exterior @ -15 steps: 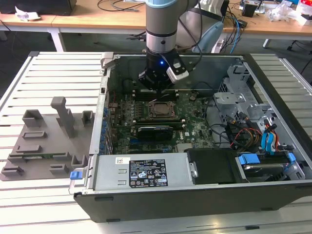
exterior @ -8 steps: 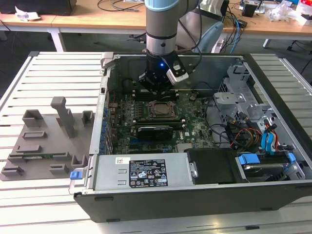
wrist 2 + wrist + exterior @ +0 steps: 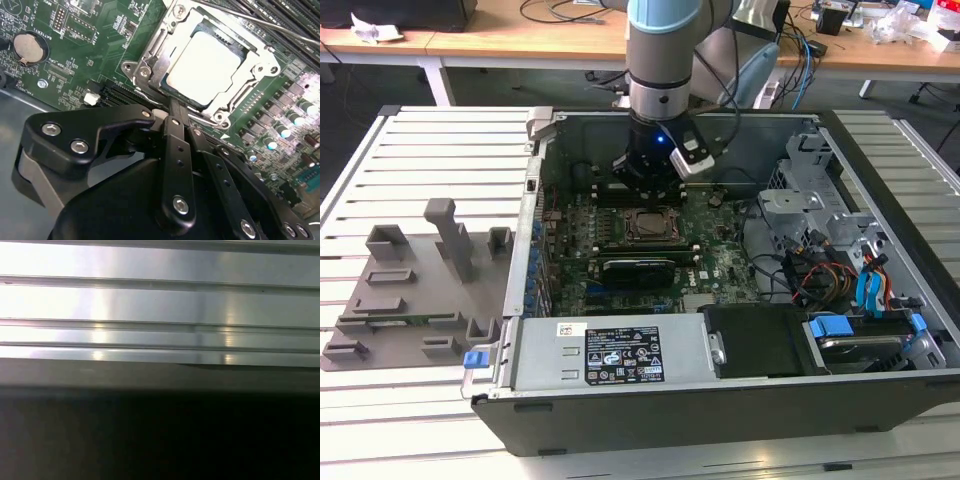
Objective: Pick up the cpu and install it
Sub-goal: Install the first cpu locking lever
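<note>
In the second wrist view the cpu (image 3: 202, 67), a pale silvery square with a thin dark rim, lies inside the metal socket frame (image 3: 150, 55) on the green motherboard (image 3: 80, 45). My gripper (image 3: 170, 112) is black and its tip reaches the chip's near edge. The chip rests in the socket. In the exterior view my gripper (image 3: 650, 172) hangs inside the open computer case (image 3: 720, 400), just above the socket (image 3: 648, 225) and slightly behind it.
Grey fixture blocks (image 3: 420, 280) stand on the ribbed metal table (image 3: 440, 150) at the exterior view's left. A drive cage (image 3: 800, 215) with coloured cables (image 3: 830, 280) sits at the case's right, and a labelled power supply (image 3: 620, 355) at its front. A coin battery (image 3: 30, 47) sits on the board.
</note>
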Available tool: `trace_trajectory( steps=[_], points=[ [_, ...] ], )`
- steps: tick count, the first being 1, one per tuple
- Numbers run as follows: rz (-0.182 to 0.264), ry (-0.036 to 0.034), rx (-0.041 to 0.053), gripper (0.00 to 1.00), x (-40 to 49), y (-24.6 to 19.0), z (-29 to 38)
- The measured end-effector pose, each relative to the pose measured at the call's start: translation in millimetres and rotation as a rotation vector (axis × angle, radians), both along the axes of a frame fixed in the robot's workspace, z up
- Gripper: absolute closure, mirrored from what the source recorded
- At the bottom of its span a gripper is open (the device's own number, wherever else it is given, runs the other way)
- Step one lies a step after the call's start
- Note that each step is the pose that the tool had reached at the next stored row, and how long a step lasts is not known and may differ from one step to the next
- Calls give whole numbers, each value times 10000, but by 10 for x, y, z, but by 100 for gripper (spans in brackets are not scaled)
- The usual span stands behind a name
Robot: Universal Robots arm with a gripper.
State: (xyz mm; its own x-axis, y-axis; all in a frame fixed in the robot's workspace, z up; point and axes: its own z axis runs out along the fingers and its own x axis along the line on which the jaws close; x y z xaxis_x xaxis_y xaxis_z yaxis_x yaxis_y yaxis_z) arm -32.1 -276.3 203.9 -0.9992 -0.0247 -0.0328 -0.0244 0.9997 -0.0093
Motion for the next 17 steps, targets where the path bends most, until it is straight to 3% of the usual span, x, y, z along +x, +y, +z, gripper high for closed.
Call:
trace_trajectory(
  steps=[13,17],
  points=[
    [51,-4,-13,89,135,1,-29],
    [52,-7,-13,89,135,-1,83]
  ],
)
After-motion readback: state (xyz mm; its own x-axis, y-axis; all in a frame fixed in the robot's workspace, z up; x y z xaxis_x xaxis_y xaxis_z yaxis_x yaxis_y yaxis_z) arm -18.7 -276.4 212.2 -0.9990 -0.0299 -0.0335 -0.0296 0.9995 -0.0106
